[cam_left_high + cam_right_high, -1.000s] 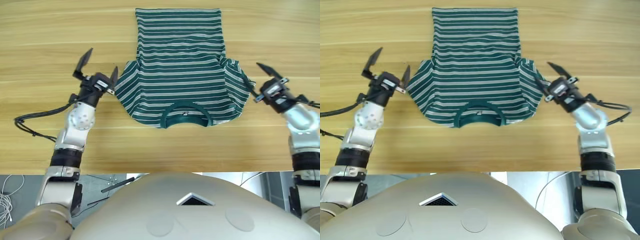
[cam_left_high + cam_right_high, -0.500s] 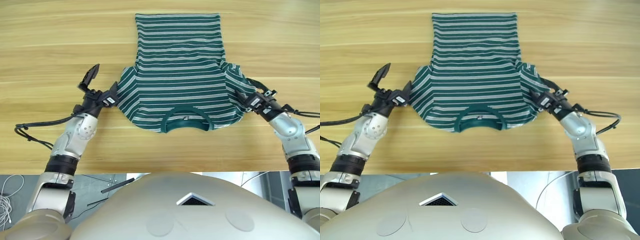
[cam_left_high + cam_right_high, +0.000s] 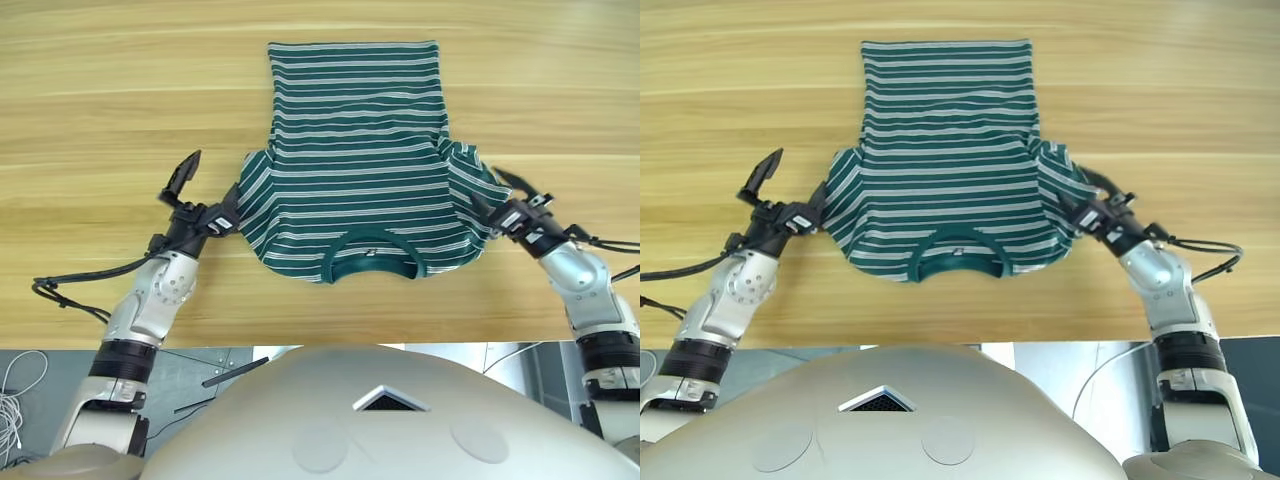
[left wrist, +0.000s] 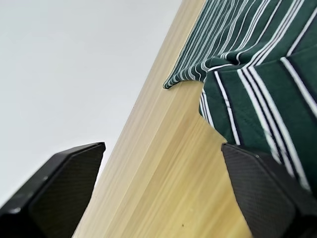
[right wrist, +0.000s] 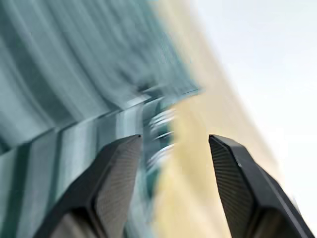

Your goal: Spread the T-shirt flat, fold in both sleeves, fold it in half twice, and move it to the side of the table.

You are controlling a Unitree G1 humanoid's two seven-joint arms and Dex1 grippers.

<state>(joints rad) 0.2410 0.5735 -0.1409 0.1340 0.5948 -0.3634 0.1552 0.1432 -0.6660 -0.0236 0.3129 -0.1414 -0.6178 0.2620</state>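
T-shirt point(image 3: 355, 150) lies collar toward the table's point(image 3: 100, 100) near edge as my left gripper point(image 3: 213, 177) gapes wide beside one sleeve; my right gripper point(image 3: 488, 188), fingers apart, meets the other.

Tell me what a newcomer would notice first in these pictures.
The dark green T-shirt with white stripes lies in the middle of the wooden table, collar toward the robot and both sleeves bunched at its sides. The left gripper sits open at the edge of the sleeve on the robot's left, and the right gripper sits open at the other sleeve.
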